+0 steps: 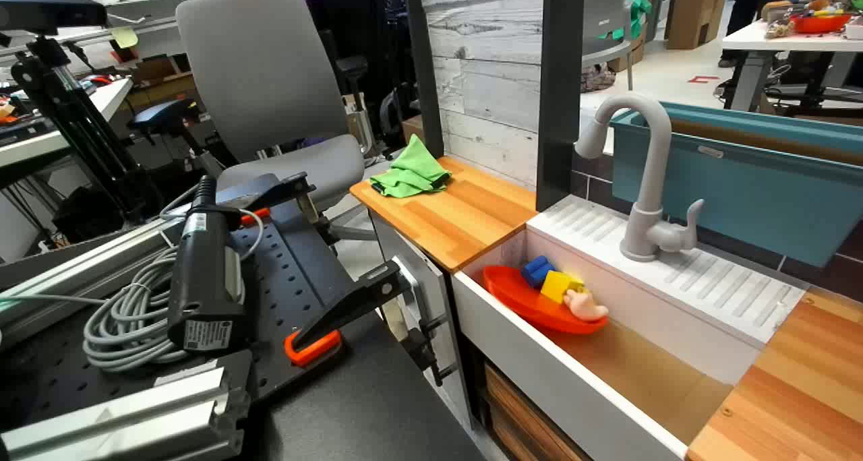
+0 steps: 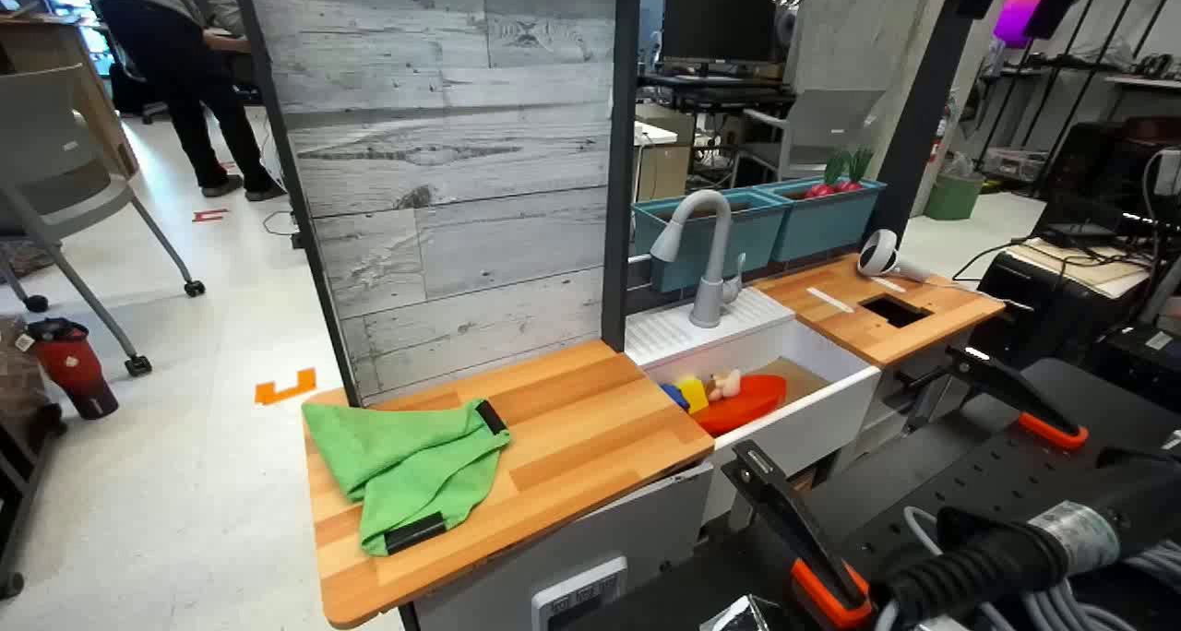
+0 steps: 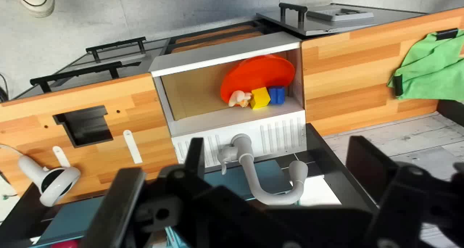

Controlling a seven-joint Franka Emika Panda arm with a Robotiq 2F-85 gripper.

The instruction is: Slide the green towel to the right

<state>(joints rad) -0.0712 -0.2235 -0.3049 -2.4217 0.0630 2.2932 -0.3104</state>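
Observation:
The green towel [image 1: 410, 172] lies crumpled on the wooden countertop beside the sink. In an exterior view the towel [image 2: 406, 470] is loosely folded, with black strips on it, at the left end of the countertop [image 2: 581, 428]. In the wrist view the towel [image 3: 431, 72] is at the right edge, partly cut off. My gripper [image 3: 277, 143] shows only in the wrist view. Its two black fingers are wide apart with nothing between them, above the faucet area and away from the towel. The arm is out of view in both exterior views.
A white sink [image 1: 559, 387] holds a red bowl [image 1: 526, 306] with a yellow block, a blue block and a pale toy. A grey faucet [image 1: 654, 171] rises behind it. A whitewashed wood panel [image 2: 443, 170] and dark posts stand behind the countertop. Teal planters [image 2: 720, 244] hang behind.

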